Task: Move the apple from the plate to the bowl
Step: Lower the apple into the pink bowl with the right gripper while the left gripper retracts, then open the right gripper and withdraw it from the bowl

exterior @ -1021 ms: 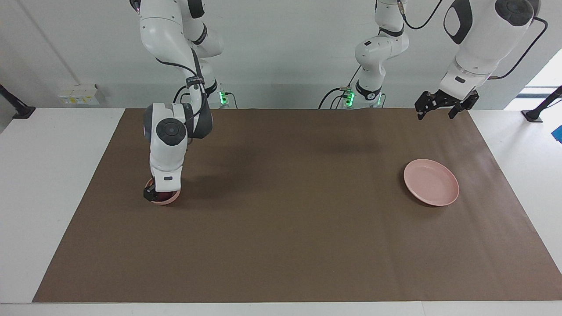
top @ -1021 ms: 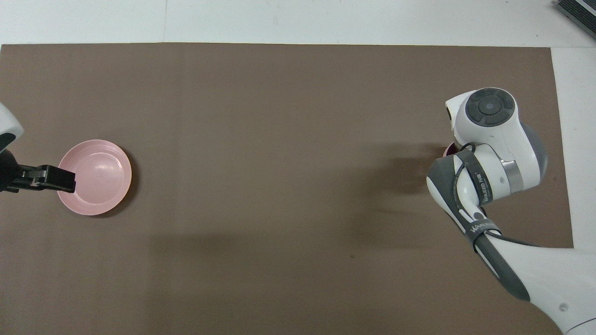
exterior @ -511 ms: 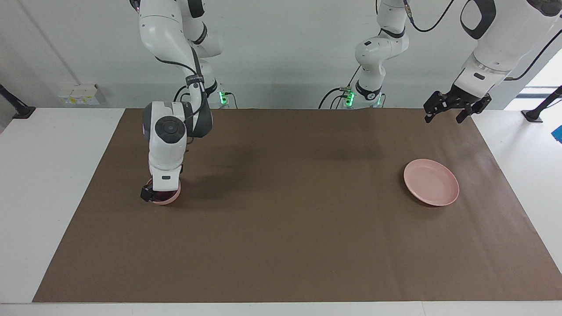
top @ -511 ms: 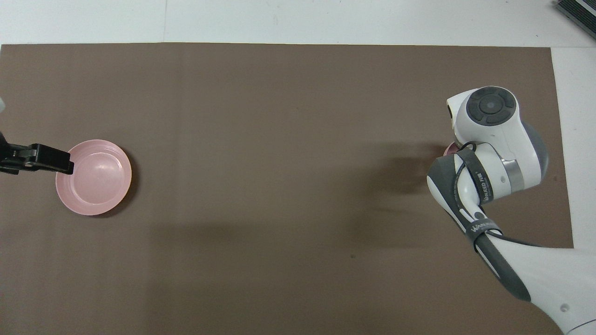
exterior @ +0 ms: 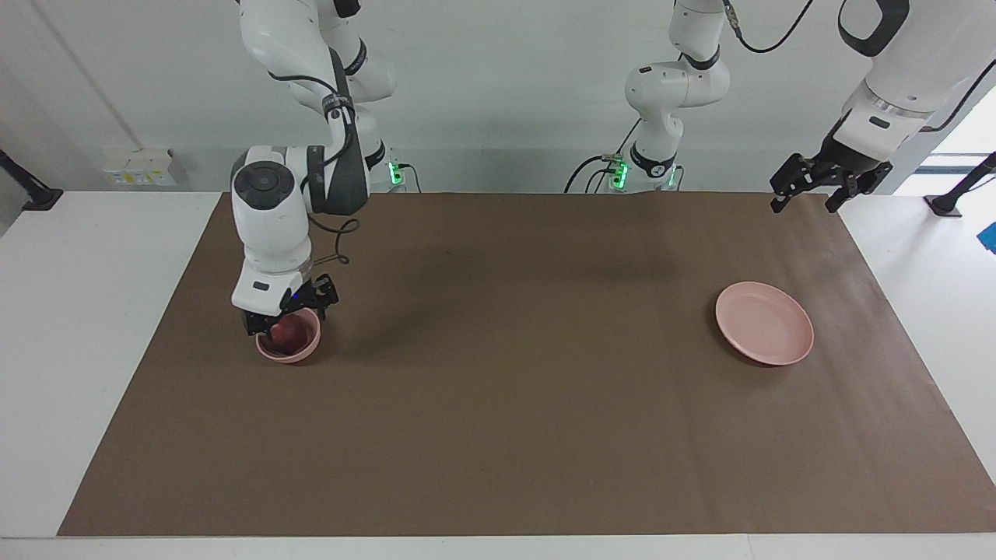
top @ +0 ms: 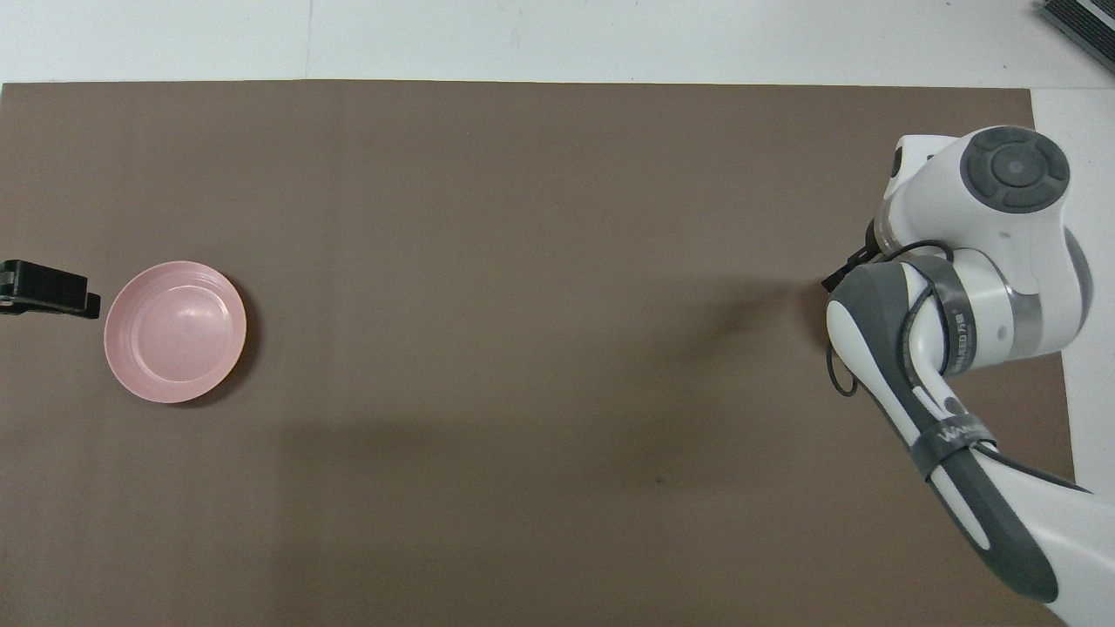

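Apple [exterior: 285, 333]: lies in the bowl [exterior: 289, 348], toward the right arm's end of the desk [exterior: 498, 435]; plate [exterior: 764, 323] bare.
Right pincer [exterior: 286, 313]: spread wide, empty, just above the bowl.
Left pincer [exterior: 809, 187]: spread, waiting aloft.
Risk: a fingertip catching the rim could tip the bowl.

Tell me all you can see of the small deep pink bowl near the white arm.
The small, deep, round pale pink bowl, plastic by its look, stands upright on the brown mat toward the right arm's end of the table. A dark red apple lies inside. The right gripper hangs open just over its rim. In the overhead view the arm hides it.
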Controlling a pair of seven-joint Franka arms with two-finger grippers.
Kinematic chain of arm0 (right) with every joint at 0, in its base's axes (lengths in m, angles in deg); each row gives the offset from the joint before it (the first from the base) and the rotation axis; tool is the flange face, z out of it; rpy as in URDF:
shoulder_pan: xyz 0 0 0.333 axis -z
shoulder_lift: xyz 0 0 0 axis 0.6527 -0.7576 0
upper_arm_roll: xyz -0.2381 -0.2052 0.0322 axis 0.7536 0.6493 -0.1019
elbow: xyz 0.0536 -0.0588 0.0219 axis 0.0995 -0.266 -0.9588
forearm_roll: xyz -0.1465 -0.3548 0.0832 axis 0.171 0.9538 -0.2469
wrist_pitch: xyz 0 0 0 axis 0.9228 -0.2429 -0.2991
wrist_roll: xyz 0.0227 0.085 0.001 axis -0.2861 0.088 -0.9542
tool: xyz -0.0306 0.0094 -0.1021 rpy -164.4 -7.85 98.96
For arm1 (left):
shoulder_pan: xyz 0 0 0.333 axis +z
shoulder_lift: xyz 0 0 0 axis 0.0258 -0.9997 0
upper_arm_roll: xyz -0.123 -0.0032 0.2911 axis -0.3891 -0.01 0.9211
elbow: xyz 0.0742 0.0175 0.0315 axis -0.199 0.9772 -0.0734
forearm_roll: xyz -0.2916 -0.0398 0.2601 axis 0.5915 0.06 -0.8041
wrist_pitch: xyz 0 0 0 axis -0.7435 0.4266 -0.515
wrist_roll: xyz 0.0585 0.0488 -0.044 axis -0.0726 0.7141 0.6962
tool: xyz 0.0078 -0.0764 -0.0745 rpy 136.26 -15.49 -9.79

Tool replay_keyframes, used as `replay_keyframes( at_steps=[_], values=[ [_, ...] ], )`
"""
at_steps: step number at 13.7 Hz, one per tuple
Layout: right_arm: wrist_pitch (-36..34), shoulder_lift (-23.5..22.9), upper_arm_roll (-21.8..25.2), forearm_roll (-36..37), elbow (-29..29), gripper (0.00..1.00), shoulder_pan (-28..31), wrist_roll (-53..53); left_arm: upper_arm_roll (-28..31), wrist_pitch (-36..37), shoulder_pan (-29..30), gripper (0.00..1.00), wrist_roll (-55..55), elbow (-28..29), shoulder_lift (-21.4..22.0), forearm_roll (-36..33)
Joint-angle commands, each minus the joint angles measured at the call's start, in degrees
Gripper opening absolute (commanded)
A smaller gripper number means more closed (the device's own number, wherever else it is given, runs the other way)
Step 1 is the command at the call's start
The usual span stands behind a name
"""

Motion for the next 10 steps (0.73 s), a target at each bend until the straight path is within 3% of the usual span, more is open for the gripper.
replay_keyframes(
  at_steps=[1, 3, 6, 10],
  values=[
    [-5.2, 1.4, 0.4, -5.1, 3.2, 1.00, 0.5, 6.4, 8.1, 1.7, -7.9, 1.00, -0.4, -1.2, 0.2, 0.2],
    [-9.3, 2.7, 0.4, -7.4, 6.0, 1.00, 1.0, 10.8, 10.1, 2.2, -9.7, 1.00, -0.1, -1.0, 0.8, 0.2],
    [-13.0, 8.1, 0.7, -8.7, 6.4, 1.00, 1.3, 14.4, 10.1, 2.9, -9.8, 1.00, -0.1, -0.9, 0.9, 0.2],
    [-23.0, 14.9, 1.9, -8.8, 7.3, 1.00, 2.0, 17.7, 10.1, 2.9, -9.8, 1.00, -0.1, -0.9, 0.9, 0.2]
  ],
)
